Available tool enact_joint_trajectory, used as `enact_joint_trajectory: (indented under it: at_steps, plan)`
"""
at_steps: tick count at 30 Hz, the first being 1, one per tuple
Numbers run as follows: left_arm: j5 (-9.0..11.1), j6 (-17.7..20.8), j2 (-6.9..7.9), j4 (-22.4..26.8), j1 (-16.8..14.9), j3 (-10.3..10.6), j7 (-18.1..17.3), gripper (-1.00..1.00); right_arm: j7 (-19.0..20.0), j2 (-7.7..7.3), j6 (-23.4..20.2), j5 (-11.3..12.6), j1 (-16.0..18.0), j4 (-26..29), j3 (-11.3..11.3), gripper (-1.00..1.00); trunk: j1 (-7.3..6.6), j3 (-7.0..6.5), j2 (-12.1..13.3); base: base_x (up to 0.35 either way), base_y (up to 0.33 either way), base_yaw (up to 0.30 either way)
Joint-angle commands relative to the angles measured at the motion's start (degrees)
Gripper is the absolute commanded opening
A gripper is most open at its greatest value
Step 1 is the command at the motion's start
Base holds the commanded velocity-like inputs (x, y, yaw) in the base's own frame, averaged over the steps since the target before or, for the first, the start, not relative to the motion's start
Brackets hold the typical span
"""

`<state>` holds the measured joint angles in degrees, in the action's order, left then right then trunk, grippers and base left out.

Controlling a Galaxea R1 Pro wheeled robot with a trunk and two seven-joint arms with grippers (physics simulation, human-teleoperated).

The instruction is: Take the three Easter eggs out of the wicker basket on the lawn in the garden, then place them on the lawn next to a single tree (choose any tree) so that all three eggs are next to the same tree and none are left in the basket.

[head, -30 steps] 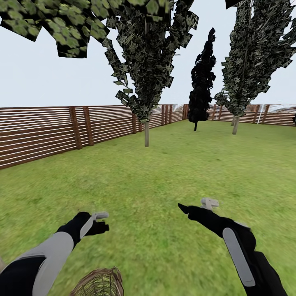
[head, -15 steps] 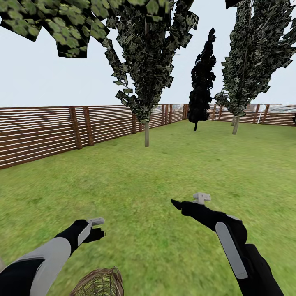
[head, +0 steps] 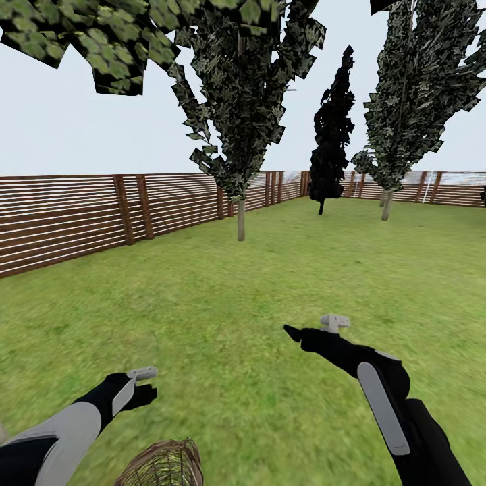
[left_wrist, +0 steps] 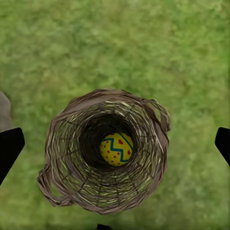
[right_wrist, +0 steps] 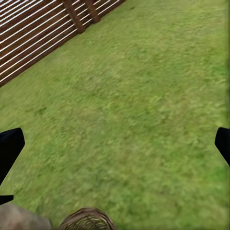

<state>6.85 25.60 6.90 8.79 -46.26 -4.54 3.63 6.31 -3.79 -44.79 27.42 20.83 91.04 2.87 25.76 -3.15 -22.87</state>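
The wicker basket (left_wrist: 103,153) stands on the lawn (head: 256,283), and its rim shows at the bottom edge of the head view (head: 162,466). Seen from straight above in the left wrist view, one yellow Easter egg (left_wrist: 116,149) with a blue zigzag and red hearts lies at its bottom. My left gripper (head: 145,390) hovers open above the basket, its black fingertips (left_wrist: 9,148) spread wider than the rim. Further right and forward, my right gripper (head: 297,334) is open over bare grass. Blocky green leaves of the tree (head: 88,40) hang overhead at the upper left.
A brown slatted fence (head: 67,216) runs along the left and the back. Two thin-trunked trees (head: 241,219) (head: 387,202) and a black conifer (head: 331,155) stand further back. Open grass lies between me and them. The basket rim (right_wrist: 88,220) shows in the right wrist view.
My left gripper has come down and back toward the basket. My right gripper has shifted slightly up and left. The camera has not moved.
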Motion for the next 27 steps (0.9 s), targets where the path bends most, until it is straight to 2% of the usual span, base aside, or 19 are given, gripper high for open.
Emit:
enact_joint_trajectory:
  at_steps: [1, 8, 19, 27]
  plan:
    - [0.6, 0.38, -0.03, 0.11, 0.01, -0.4, 0.35, 1.0, 0.28, -0.06, -0.27, -0.27, 0.05, 0.02, -0.04, 1.0, 0.02, 0.03, -0.04, 0.0, 0.0, 0.0]
    - [0.67, 0.34, -0.18, 0.14, 0.44, -0.39, 0.17, 1.0, 1.73, -0.15, -0.52, -0.26, 0.16, 0.05, -0.29, 1.0, 0.02, 0.03, -0.04, 0.0, 0.0, 0.0]
    - [0.71, 0.07, 0.03, 0.1, 0.89, -0.39, 0.15, 1.0, 2.27, -0.14, -0.52, -0.26, 0.16, 0.04, -0.32, 1.0, 2.44, 2.0, -4.46, 0.0, 0.0, 0.0]
    - [0.71, -0.02, 0.04, 0.09, 0.91, -0.39, 0.15, 1.0, 5.28, -0.08, -0.48, -0.26, 0.05, 0.02, -0.32, 1.0, 4.2, 3.44, -7.66, 0.0, 0.0, 0.0]
